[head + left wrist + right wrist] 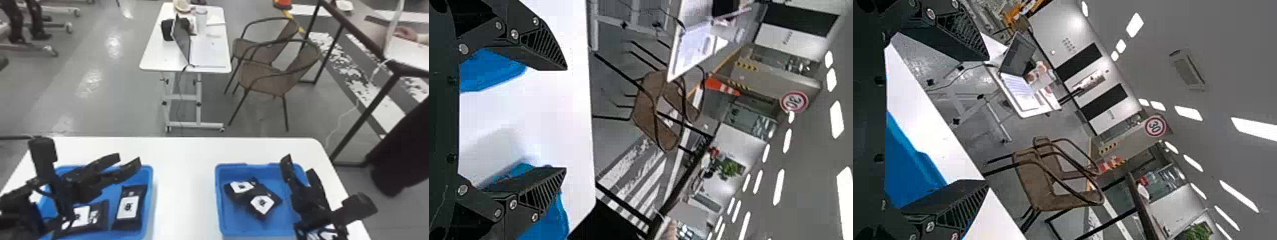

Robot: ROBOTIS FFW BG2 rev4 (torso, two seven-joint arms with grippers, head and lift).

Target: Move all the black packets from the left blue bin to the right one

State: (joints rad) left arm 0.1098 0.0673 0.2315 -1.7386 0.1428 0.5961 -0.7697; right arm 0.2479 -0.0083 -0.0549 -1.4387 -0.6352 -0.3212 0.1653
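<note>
In the left blue bin [150,182], one black packet [129,207] lies long axis fore-and-aft; another packet [100,217], partly hidden, seems crosswise. Two packets [262,204] slant in the right bin [234,221]. Left hand [129,158] and right hand [299,164]: fingers spread.

Ceiling lights [1253,129] burn bright white; glare [91,82] pools on the grey floor [63,102], and a soft shadow [499,147], seemingly from overhead light, dims the pale desk [554,120].

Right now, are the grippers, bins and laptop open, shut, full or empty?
Left gripper: open, holding nothing.
Right gripper: open, holding nothing.
Left blue bin: two black packets seen inside.
Right blue bin: two touching packets seen inside.
Laptop: open.
</note>
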